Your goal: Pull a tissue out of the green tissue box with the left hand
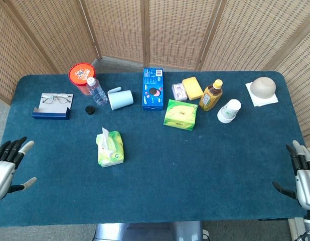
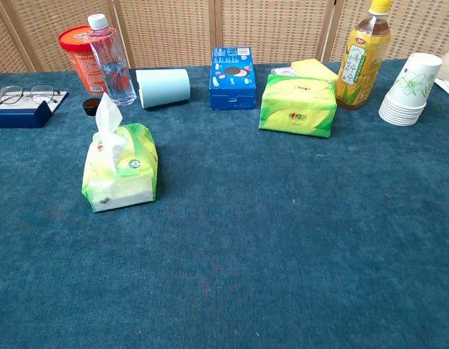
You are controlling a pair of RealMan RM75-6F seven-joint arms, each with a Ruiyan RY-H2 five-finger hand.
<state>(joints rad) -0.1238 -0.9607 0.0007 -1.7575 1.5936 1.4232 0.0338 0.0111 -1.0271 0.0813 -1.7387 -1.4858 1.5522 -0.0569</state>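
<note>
The tissue box (image 1: 110, 148) lies at two o'clock from the left hand (image 1: 7, 168), well apart; fingers spread, empty; right hand (image 1: 304, 173) likewise, farther.

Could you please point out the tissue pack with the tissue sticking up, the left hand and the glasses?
tissue pack (image 2: 121, 169), chest view, its green top face.
left hand (image 1: 5, 168), head view, its palm.
glasses (image 1: 56, 99), head view, the bridge.

Bright, even daylight; soft short shadows; both views sharp, no glare.
</note>
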